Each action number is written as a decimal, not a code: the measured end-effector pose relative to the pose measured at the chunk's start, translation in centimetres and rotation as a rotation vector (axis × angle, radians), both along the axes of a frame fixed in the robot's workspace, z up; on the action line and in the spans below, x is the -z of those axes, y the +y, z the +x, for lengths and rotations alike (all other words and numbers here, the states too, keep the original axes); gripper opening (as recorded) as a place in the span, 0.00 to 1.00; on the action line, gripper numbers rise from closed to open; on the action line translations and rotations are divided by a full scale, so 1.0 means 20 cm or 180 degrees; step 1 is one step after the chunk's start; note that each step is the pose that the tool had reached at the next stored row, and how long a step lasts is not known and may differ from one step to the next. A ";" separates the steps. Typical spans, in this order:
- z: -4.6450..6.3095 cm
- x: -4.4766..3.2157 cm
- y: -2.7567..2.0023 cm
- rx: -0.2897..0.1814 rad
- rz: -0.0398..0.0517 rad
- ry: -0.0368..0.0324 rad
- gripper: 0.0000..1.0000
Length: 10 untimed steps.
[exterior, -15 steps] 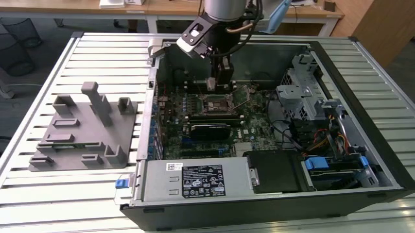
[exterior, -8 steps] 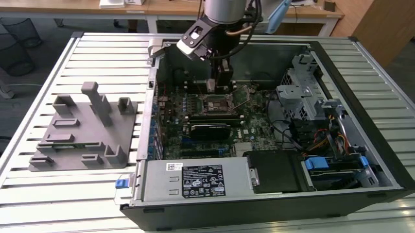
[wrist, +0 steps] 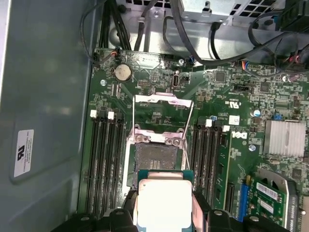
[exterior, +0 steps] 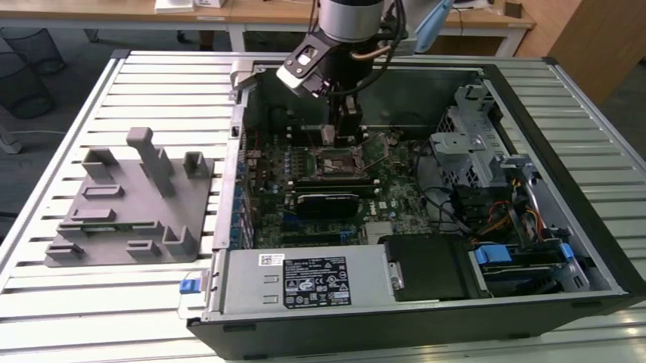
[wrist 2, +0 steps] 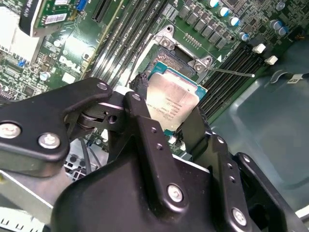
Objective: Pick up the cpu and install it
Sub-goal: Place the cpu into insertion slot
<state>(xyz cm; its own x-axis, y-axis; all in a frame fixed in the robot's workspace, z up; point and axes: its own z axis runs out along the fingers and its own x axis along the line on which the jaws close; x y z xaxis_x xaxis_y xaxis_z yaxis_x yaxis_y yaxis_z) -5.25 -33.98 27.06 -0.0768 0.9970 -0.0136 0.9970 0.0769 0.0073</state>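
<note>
The cpu, a small square chip with a pale silver top and green edge, is pinched between the black fingers of my gripper. It hangs slightly tilted, just above and to one side of the open socket on the green motherboard. The socket's metal load plate stands lifted, and the contact field is bare. In the exterior view my gripper reaches down into the open computer case over the socket. In the second wrist view the cpu covers part of the socket frame.
Memory slots flank the socket on both sides. A finned heatsink and cables lie nearby. A silver power supply and drive cage fill the case. A grey fixture sits on the slatted table at the exterior view's left.
</note>
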 end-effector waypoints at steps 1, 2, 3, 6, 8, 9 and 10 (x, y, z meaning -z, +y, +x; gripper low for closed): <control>0.00 0.005 0.001 0.0007 0.0000 0.0000 0.53; 0.00 0.009 0.001 0.0015 0.0000 0.0000 0.53; 0.00 0.012 0.001 0.0021 0.0000 0.0000 0.53; 0.00 0.021 0.001 0.0037 0.0000 0.0000 0.53; 0.00 0.027 0.003 0.0061 0.0000 0.0000 0.53; 0.00 0.031 0.006 0.0087 0.0000 0.0000 0.53; 0.00 0.035 0.008 0.0117 0.0000 0.0000 0.53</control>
